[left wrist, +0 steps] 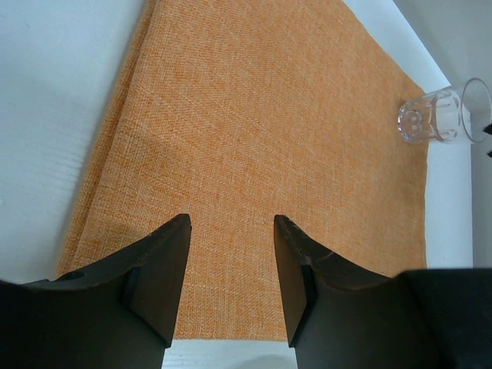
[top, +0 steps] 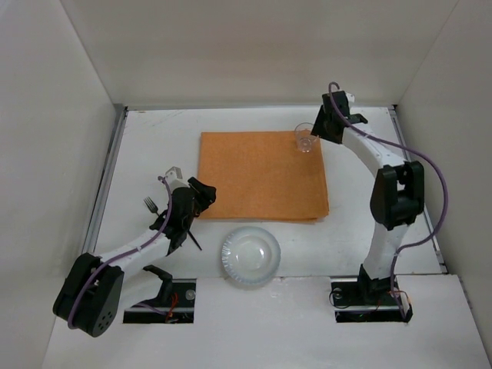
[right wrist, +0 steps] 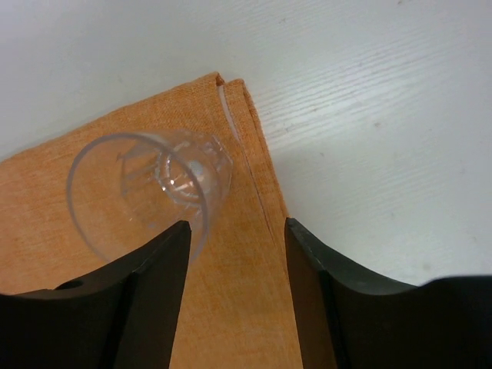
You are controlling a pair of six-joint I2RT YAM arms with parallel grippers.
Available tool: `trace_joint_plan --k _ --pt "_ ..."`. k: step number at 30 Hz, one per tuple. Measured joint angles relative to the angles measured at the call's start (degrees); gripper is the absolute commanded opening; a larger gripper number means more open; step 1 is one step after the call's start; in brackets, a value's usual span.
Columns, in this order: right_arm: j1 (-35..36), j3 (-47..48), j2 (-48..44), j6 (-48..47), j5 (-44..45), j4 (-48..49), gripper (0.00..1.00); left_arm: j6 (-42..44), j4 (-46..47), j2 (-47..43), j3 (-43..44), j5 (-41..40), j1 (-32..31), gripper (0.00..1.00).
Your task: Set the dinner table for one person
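Watch the glass (right wrist: pixel 150 184): it stands on the far right corner of the placemat (top: pixel 261 177), just ahead of one finger of your right gripper (right wrist: pixel 234 231) rather than between the two, so a sideways move could topple it. That arm reaches far across the tabletop (top: pixel 154 146), its gripper wide and empty. Your left gripper (left wrist: pixel 231 223) hovers by the placemat's left edge, also wide and empty.

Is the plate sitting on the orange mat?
No, the clear plate lies on the bare white tabletop, just off the near edge of the orange placemat.
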Motion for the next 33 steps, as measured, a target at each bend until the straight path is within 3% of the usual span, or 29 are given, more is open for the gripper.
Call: trace_joint_plan --k 6,8,11,13,16,19,21,27,33 --pt "0.87 -14.78 -20.5 1.22 0.28 5.03 0.61 -0.02 0.0 -1.16 -0.22 0.2 0.09 0.47" --pt "2.82 -21.75 -29.07 2.03 0.5 8.63 0.48 0.0 -0.04 -1.73 -0.26 0.22 0.24 0.47" --pt "9.88 -34.25 -40.85 3.13 0.02 15.15 0.12 -0.02 0.0 -2.05 -0.26 0.11 0.24 0.49" --pt "16.61 -42.4 -46.51 4.31 -0.76 17.99 0.06 -0.02 -0.07 -2.03 -0.26 0.17 0.24 0.49" --pt "26.93 -53.42 -51.47 7.17 -2.43 19.45 0.14 0.02 -0.02 -2.03 -0.26 0.09 -0.04 0.49" --pt "35.12 -62.18 -54.88 11.13 -2.99 19.21 0.49 0.17 -0.04 -2.14 -0.26 0.11 -0.48 0.5" --pt "40.39 -66.69 -57.68 13.68 -3.19 18.84 0.6 0.35 -0.11 -2.82 -0.26 0.11 -0.66 0.5" --pt "46.12 -73.7 -63.8 20.59 -5.62 21.49 0.65 1.07 -0.02 -4.68 -0.26 -0.26 -0.92 0.5" --pt "46.18 -76.39 -56.96 24.63 -9.05 27.98 0.61 1.81 -0.04 -5.2 -0.26 -0.35 -1.09 0.51"
